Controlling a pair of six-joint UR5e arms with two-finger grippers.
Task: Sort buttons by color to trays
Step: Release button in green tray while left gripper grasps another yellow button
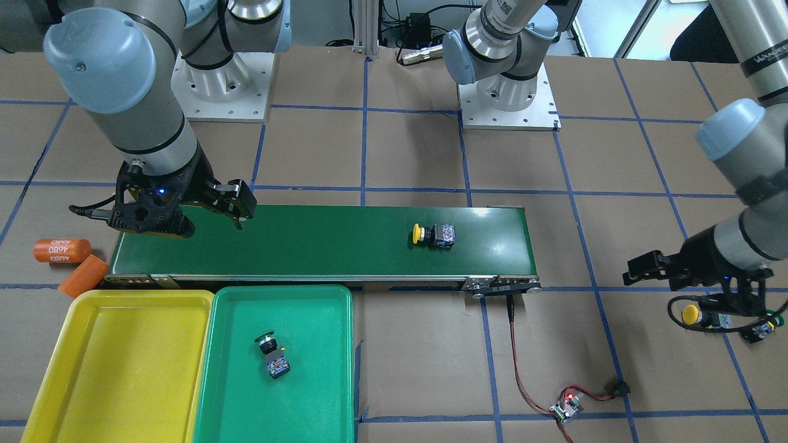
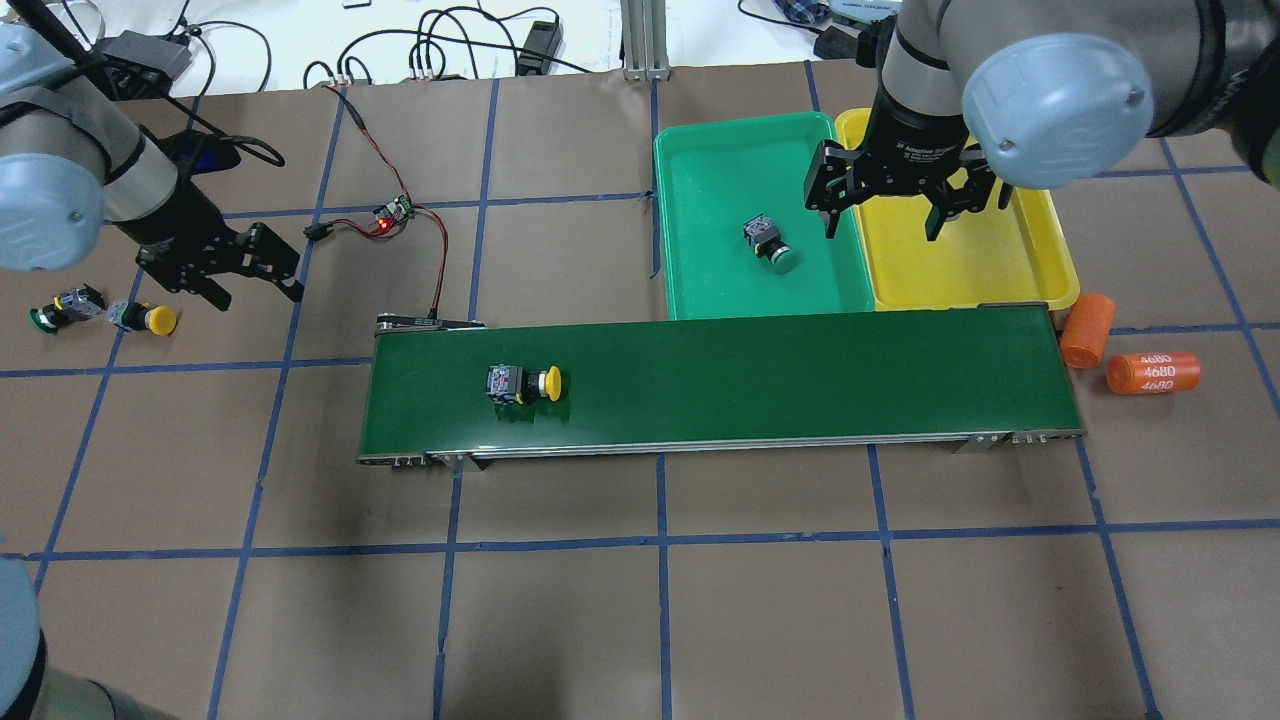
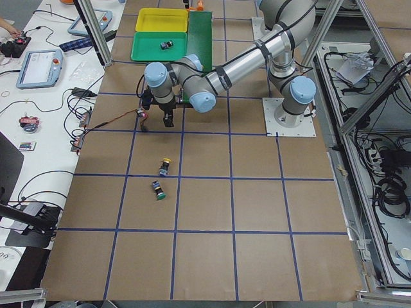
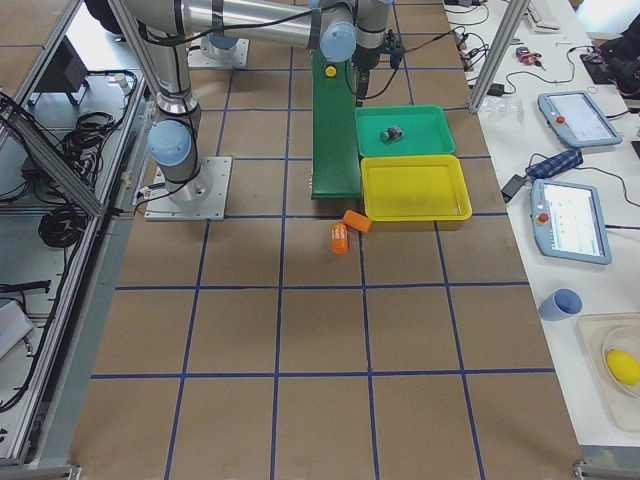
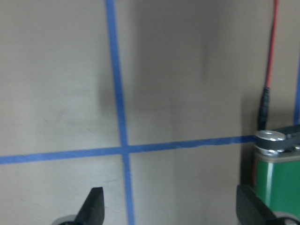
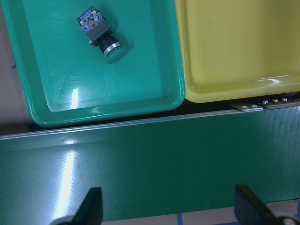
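Now both grippers are spread wide, holding nothing. The right gripper (image 2: 882, 228) hangs over the belt (image 2: 800, 380) end by the yellow tray (image 2: 960, 270). One green button (image 2: 772, 243) lies in the green tray (image 2: 730, 160), and one yellow button (image 2: 522, 383) lies on the belt. Another yellow button (image 2: 145, 318) and another green button (image 2: 62, 310) lie on the table (image 2: 760, 600) near the left gripper (image 2: 255, 293).

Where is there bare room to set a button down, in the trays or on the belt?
The yellow tray is wholly bare. The green tray holds one button near its middle; its corners are free. The belt is bare from under the right gripper to the yellow button. Crowded: two buttons beside the left gripper.
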